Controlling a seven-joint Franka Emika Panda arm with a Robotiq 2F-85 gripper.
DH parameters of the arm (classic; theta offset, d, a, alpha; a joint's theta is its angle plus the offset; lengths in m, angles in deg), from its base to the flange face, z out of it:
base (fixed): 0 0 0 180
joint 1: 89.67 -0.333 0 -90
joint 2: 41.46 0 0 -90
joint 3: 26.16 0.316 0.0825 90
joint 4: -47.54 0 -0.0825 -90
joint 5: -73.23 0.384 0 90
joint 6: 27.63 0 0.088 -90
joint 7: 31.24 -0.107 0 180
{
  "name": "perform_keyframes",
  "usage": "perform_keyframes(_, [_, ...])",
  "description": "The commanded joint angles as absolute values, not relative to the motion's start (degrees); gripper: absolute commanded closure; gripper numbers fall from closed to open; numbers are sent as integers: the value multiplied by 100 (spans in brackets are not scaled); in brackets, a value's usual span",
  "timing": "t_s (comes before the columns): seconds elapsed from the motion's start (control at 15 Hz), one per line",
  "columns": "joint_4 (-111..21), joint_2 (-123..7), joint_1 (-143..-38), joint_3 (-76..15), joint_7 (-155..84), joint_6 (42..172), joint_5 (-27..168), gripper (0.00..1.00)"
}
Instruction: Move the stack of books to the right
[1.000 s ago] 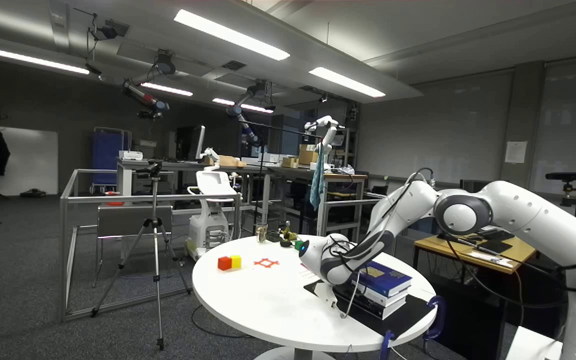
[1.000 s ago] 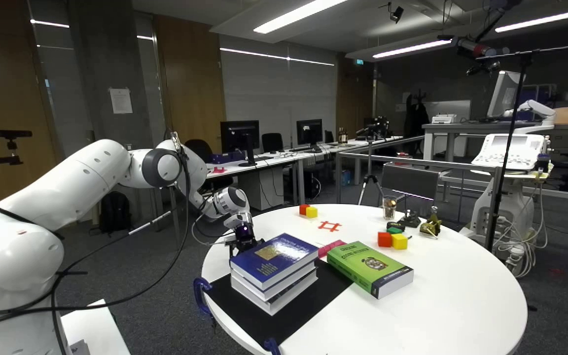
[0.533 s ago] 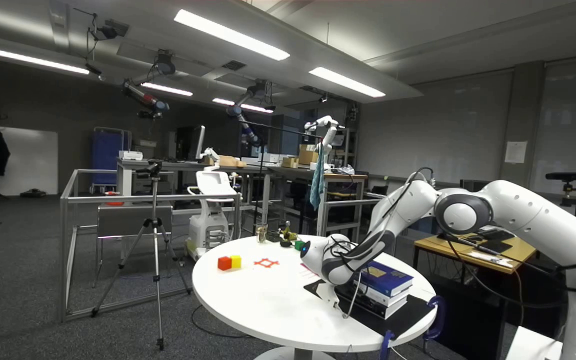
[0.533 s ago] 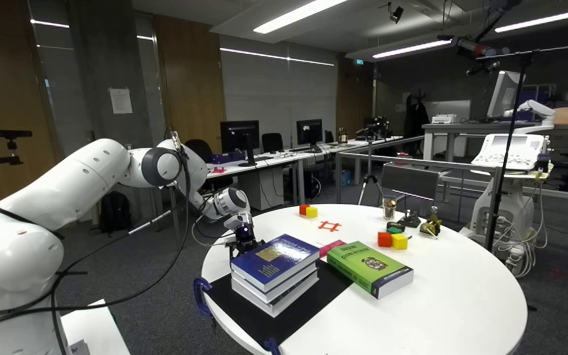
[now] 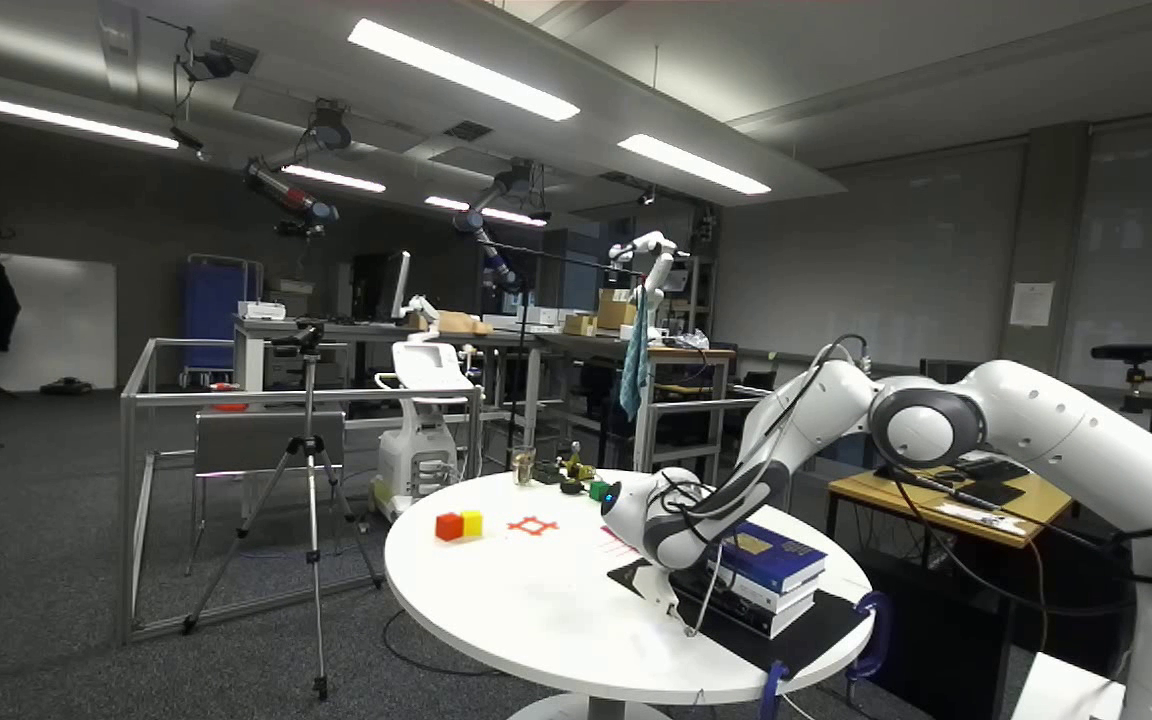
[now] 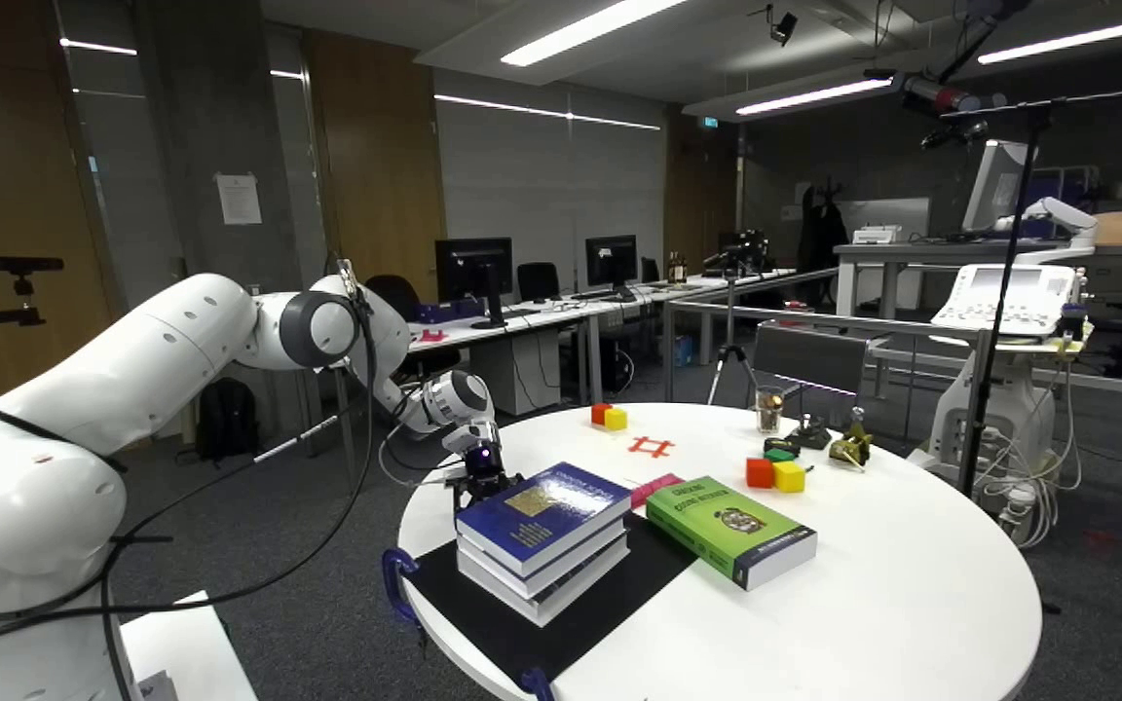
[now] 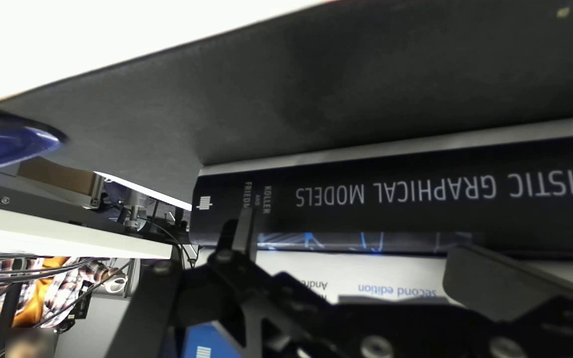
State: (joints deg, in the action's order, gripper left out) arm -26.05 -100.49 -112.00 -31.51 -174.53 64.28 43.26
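Holds the claw (image 7: 350,243) low, with fingers (image 7: 495,283) parted along the lower books (image 7: 396,196) and gripping nothing, probably to shove the whole stack (image 6: 543,545) evenly without twisting it. Has the stack just ahead of the claw, on a mat (image 6: 619,589) seemingly held by a clamp (image 7: 8,141) against dragging. Cannot tell whether touching. Finds the green book (image 6: 731,531) farther from the claw, perhaps near the path.

From here, the stack of books (image 6: 542,538) sits on a mat (image 6: 610,599), gripper (image 6: 485,489) behind, single book (image 6: 731,531) to its right.
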Motion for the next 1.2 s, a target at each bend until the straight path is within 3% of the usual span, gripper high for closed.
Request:
perform_keyframes(0.0, [-2987, -9817, -11089, -3166, -17497, 6499, 4481, 0])
perform_keyframes(1.13, [-2568, -9849, -11393, -3141, -17407, 6391, 4329, 0])
